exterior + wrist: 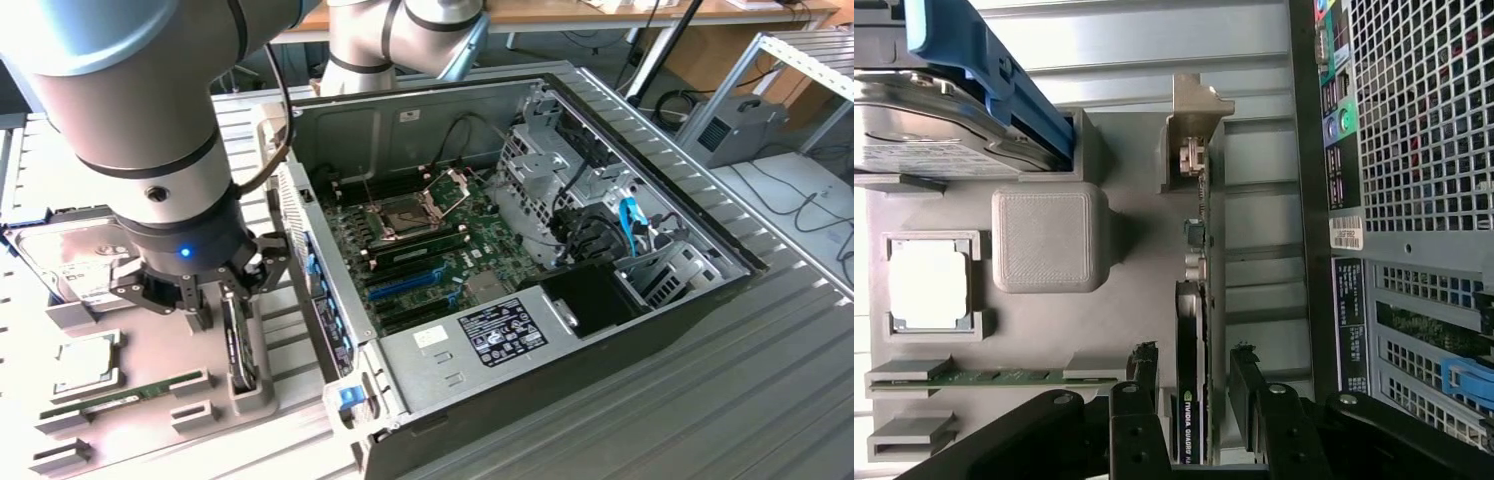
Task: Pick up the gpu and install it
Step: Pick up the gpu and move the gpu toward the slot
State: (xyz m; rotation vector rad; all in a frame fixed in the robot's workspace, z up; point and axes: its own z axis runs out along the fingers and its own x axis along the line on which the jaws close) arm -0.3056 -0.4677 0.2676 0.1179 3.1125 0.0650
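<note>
Tool (220, 308) hangs open over the gray tray (158, 342) at the exterior view's left of the open case (534, 250). Its two fingers (1144, 368) stand one on each side of the gpu (1192, 335), with a small gap visible on each side, so nothing is gripped. The gpu stands on edge in its tray slot, just beside the case's side, with its silver bracket at the end away from the tool. On the same tray lie a drive (74, 265), a CPU (87, 362) and a RAM stick (127, 393). Tray and case rest on a ribbed metal table (747, 400).
</note>
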